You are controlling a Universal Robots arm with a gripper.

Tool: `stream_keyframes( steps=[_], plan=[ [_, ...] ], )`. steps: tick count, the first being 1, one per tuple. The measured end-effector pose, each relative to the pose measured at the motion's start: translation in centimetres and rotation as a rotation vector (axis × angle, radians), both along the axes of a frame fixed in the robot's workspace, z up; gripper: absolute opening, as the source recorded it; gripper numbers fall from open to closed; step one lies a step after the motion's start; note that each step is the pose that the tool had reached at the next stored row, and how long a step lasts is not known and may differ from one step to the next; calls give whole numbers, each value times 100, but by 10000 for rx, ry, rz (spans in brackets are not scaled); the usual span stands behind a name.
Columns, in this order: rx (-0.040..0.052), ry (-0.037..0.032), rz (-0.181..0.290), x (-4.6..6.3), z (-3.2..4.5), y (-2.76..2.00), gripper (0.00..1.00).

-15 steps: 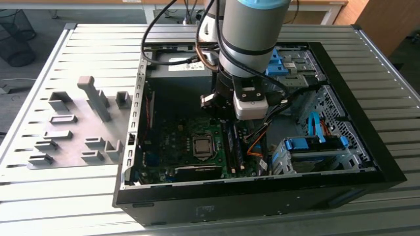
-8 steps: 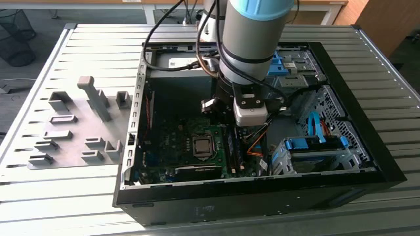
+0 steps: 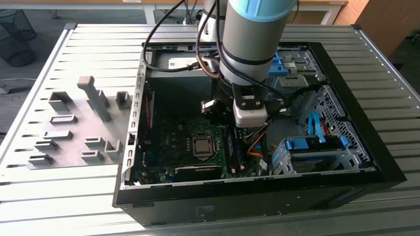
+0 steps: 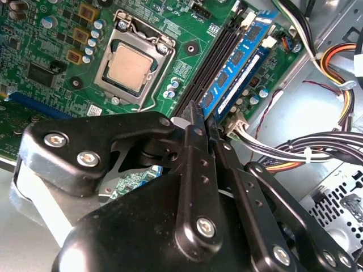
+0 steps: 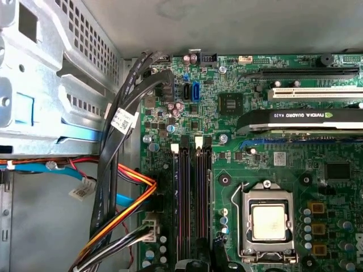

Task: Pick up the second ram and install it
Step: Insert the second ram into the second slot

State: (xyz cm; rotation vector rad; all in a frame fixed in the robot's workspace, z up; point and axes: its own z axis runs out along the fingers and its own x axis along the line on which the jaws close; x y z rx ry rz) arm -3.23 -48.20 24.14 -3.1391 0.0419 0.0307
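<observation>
Two blue sticks in mobo slots (image 4: 218, 56) beside CPU (image 4: 129, 67) — I take inner one as second ram (image 4: 241, 76), seated. Gripper (image 4: 199, 119) over slot end, fingers (image 4: 193, 170) pinched together, prob. not empty.

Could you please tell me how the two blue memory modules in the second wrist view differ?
The brighter blue module stands next to the empty black slots, on the processor's side; the darker blue module stands on the cables' side. The brighter one shows a row of chips; the darker one's face is mostly shaded. Both are long, thin, on edge and parallel.
</observation>
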Motion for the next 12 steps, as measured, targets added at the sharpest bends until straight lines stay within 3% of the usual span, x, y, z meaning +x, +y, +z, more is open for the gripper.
stream_keyframes(
  steps=[7,12],
  plan=[
    [0,1,21,1,-84,-15,14],
    [1,0,25,1,-134,-75,14]
  ],
)
